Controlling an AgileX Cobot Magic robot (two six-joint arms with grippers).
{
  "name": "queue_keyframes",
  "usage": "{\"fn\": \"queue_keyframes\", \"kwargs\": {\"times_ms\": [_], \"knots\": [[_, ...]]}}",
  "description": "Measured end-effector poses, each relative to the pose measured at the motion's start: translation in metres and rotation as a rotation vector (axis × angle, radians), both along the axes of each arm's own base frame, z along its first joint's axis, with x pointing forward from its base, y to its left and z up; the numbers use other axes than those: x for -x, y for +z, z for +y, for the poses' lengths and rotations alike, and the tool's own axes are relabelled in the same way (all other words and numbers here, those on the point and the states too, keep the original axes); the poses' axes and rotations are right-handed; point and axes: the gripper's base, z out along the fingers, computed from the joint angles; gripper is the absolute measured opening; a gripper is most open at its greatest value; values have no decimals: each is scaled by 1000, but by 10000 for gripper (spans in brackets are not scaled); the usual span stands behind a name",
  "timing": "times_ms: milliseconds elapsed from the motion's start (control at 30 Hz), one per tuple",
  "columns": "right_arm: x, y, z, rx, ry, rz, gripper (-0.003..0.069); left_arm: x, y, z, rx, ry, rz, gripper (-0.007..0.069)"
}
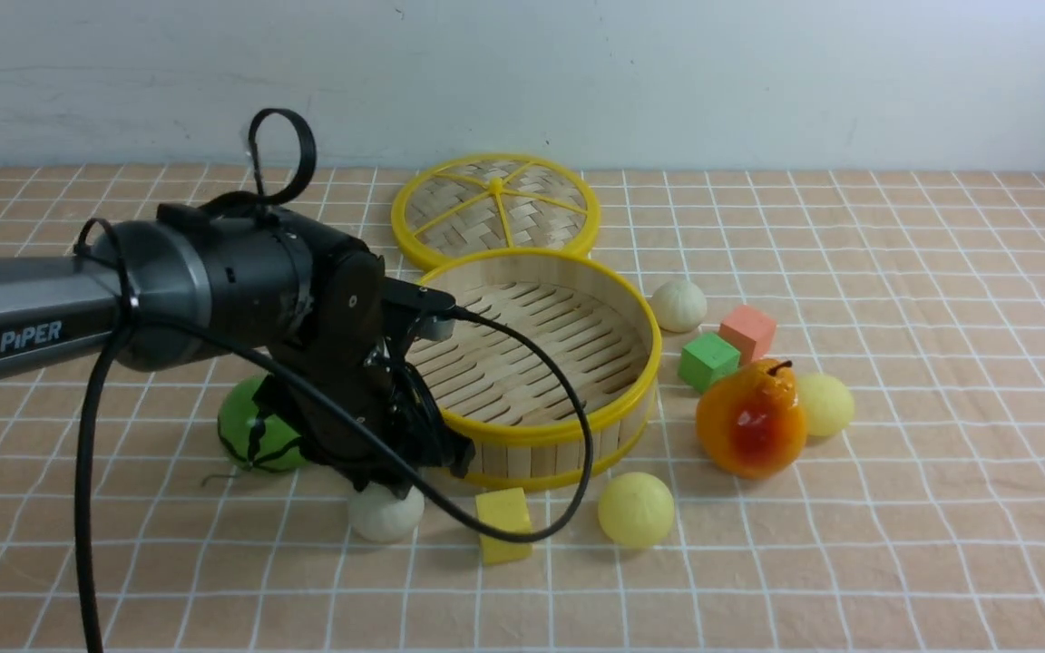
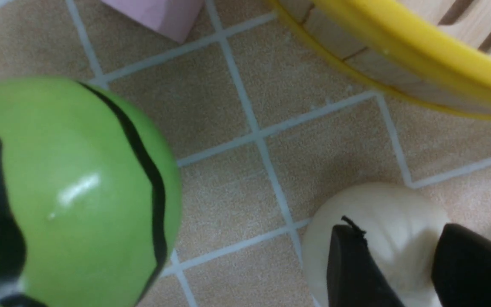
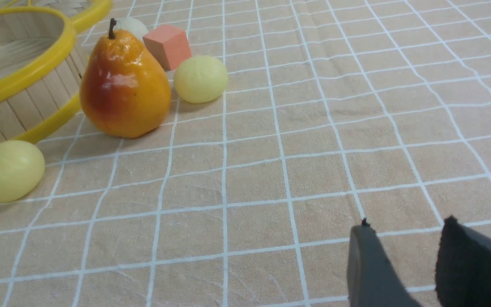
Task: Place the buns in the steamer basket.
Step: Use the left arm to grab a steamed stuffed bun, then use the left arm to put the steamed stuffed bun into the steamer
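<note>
The steamer basket [image 1: 568,430] stands at the middle with a bare slatted floor. My left gripper [image 1: 391,481] is down at its front left, closing on an off-white bun [image 1: 385,515] that rests on the cloth. In the left wrist view the gripper [image 2: 394,234] has its black fingers pressed into the top of that bun [image 2: 390,204]. A second off-white bun [image 1: 678,304] lies right of the basket. One pale yellow bun [image 1: 636,509] lies in front of it, another [image 1: 826,404] behind the pear. My right gripper [image 3: 405,224] is open and empty over bare cloth, out of the front view.
The green striped watermelon [image 1: 255,435] sits just left of my left gripper. The orange pear [image 1: 751,419], a green cube [image 1: 708,360] and a salmon cube [image 1: 747,332] are right of the basket. A yellow cube [image 1: 504,524] lies in front. The woven lid [image 1: 495,204] lies behind.
</note>
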Motion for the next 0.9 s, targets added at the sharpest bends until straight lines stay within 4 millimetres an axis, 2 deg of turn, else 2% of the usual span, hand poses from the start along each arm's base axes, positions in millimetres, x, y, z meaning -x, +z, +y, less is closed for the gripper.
{"fn": "queue_keyframes", "kwargs": {"times_ms": [133,200,300,333,400,467,567,600,633,700,767,800,900], "knots": [[0,0,0,0,0,0,239,-1,-2,0,-3,-2,-1,219],[0,0,0,0,0,0,239,-1,-2,0,-6,-1,7,163],[0,0,0,0,0,0,239,0,-5,0,-19,3,37,24],[0,0,0,0,0,0,239,1,-5,1,-24,4,45,0],[0,0,0,0,0,0,239,2,-3,1,-28,6,58,-11],[0,0,0,0,0,0,239,5,14,2,-20,17,68,-13],[0,0,0,0,0,0,239,10,51,-3,20,5,24,-13],[0,0,0,0,0,0,239,11,56,-4,25,-1,12,-13],[0,0,0,0,0,0,239,13,81,-10,64,-28,-57,-13],[0,0,0,0,0,0,239,12,102,-19,111,-57,-130,-13],[0,0,0,0,0,0,239,5,112,-29,158,-80,-203,-13],[0,0,0,0,0,0,239,0,110,-33,172,-83,-228,-13],[0,0,0,0,0,0,239,-22,86,-42,172,-89,-266,-4]]}}
